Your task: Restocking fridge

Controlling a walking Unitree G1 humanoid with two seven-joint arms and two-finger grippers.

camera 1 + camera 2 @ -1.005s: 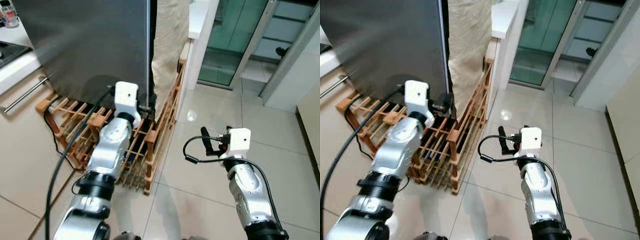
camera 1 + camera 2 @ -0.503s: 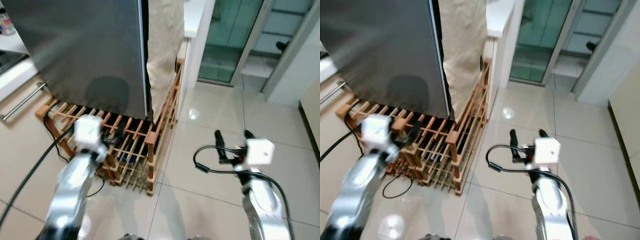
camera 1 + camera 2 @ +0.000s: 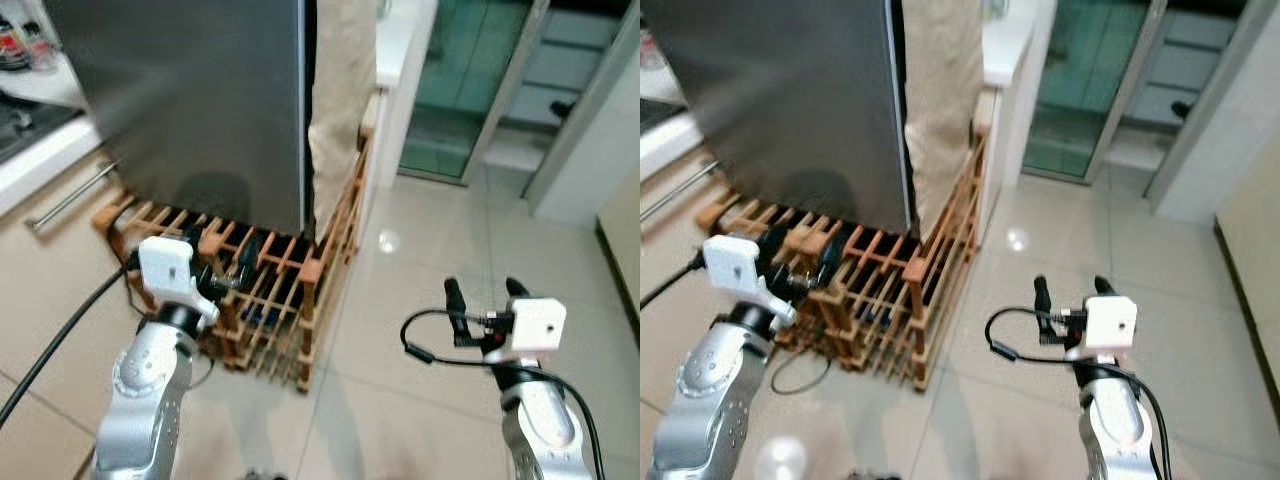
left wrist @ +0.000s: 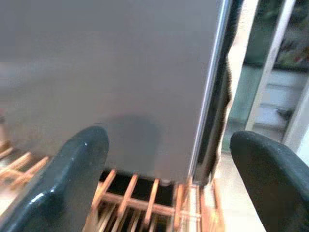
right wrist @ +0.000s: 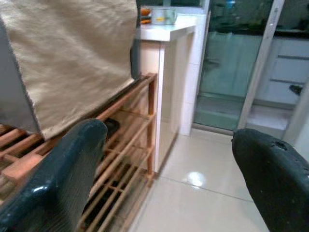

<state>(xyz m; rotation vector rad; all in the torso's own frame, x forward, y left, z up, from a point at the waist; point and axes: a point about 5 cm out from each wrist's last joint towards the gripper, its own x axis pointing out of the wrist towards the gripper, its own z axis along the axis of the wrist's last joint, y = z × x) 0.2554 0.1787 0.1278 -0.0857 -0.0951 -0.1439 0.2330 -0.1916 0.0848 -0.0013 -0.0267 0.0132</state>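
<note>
The grey steel fridge door (image 3: 190, 90) stands upright at the back left, with a dark gap along its right edge (image 3: 305, 120). My left gripper (image 3: 228, 283) is low in front of it, open and holding nothing, its fingers over the wooden rack (image 3: 300, 310). In the left wrist view the fingers (image 4: 72, 179) stand wide apart, facing the door's lower part. Out over the floor tiles to the right, my right gripper (image 3: 485, 292) is open and holds nothing. It faces the rack's end and the beige cloth (image 5: 72, 53).
The slatted wooden rack runs under and beside the fridge. A beige cloth (image 3: 340, 90) hangs on the fridge's side. A white counter (image 3: 400, 40) and glass sliding door (image 3: 460, 80) lie behind. A black cable (image 3: 60, 330) trails left. Glossy floor tiles (image 3: 420, 250) spread to the right.
My left arm has drawn back from the fridge door's lower edge, to the left, to the rack's front. The right gripper has shifted slightly right. The camera has also moved.
</note>
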